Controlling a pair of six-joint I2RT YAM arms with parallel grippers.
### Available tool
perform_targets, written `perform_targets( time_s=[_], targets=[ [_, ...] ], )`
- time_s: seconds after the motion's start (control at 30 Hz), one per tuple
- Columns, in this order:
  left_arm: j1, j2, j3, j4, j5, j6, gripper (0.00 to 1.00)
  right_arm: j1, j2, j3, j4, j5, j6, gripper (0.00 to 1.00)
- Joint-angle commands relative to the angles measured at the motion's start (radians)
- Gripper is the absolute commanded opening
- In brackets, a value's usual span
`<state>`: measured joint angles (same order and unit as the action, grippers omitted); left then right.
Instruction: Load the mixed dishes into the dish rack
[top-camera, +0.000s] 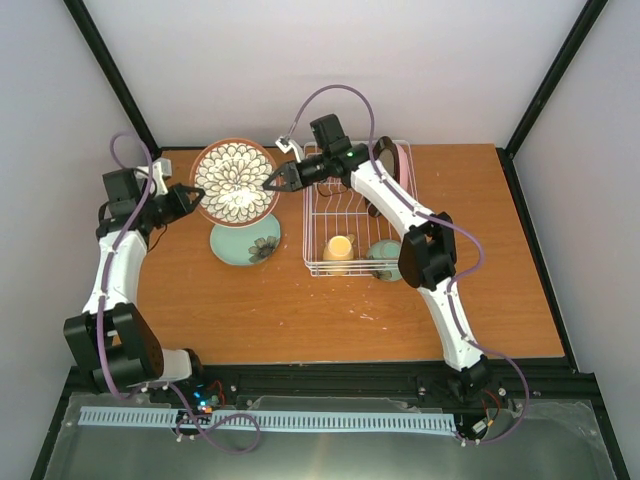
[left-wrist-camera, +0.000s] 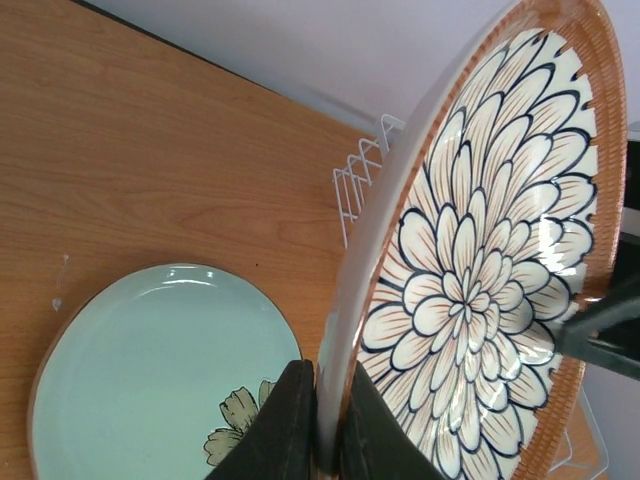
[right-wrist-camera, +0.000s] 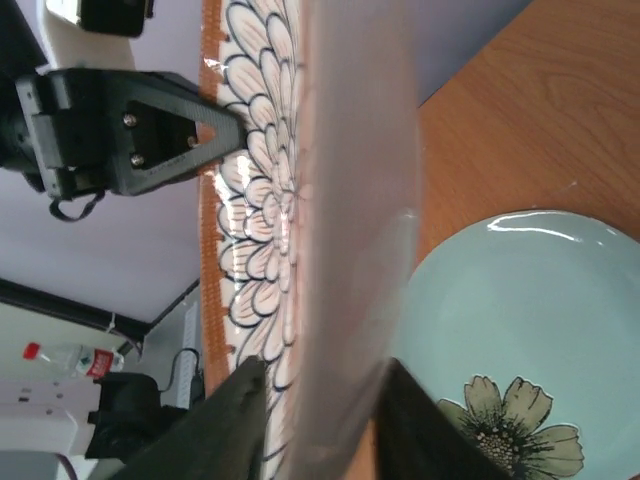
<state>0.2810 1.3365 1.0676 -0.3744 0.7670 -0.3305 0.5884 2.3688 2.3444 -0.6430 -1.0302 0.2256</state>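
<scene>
The petal-patterned plate (top-camera: 235, 182) is up off the worktop (top-camera: 300, 320), held face up between the two arms just to the left of the dish rack (top-camera: 306, 220). The left hand (left-wrist-camera: 322, 400) is closed tight on the plate's left rim, its dark fingers pinching the edge. The right hand (right-wrist-camera: 325, 400) has its fingers on either side of the opposite rim, not yet closed onto it.

Under the raised plate, the light teal plate (top-camera: 245, 240) lies flat on the worktop beside the rack, outside it.

Inside the rack, the yellow mug (top-camera: 339, 248) sits at the near end. The mint green bowl (top-camera: 380, 250) is beside it to the right, half hidden by the right arm. The pink plate (top-camera: 408, 165) stands on edge at the far right corner.
</scene>
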Motion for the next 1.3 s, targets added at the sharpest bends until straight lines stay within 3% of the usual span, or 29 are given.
perform_targets(
  time_s=[0.0,0.03,0.37,0.4,0.6,0.73,0.87,1.03,1.27],
  targets=[
    [-0.009,-0.057,0.011,0.092,0.078,-0.04,0.01,0.042,0.008,0.041,0.086,-0.073,0.048,0.12],
    [-0.009,-0.057,0.007,0.095,0.078,-0.042,0.01,0.043,0.009,0.042,0.091,-0.07,0.052,0.04],
    [-0.009,-0.043,0.001,0.087,0.038,-0.034,0.04,0.039,-0.056,0.006,0.088,0.051,0.002,0.03],
    [-0.009,-0.038,0.004,0.08,0.027,-0.03,0.08,0.037,-0.064,-0.003,0.091,0.064,0.004,0.03],
    [-0.009,-0.002,0.041,0.047,-0.045,-0.006,0.56,0.006,-0.125,-0.055,0.096,0.184,0.025,0.03],
    [-0.009,0.032,0.068,0.053,-0.077,0.0,0.73,-0.02,-0.175,-0.108,0.134,0.242,0.051,0.03],
    [-0.009,0.066,0.102,0.066,-0.105,-0.003,0.77,-0.034,-0.205,-0.115,0.136,0.301,0.055,0.03],
    [-0.009,0.086,0.154,0.056,-0.243,-0.006,0.79,-0.059,-0.262,-0.104,0.103,0.468,0.046,0.03],
    [-0.01,0.127,0.182,0.022,-0.369,0.01,0.79,-0.067,-0.362,-0.056,-0.113,0.95,0.01,0.03]
  ],
)
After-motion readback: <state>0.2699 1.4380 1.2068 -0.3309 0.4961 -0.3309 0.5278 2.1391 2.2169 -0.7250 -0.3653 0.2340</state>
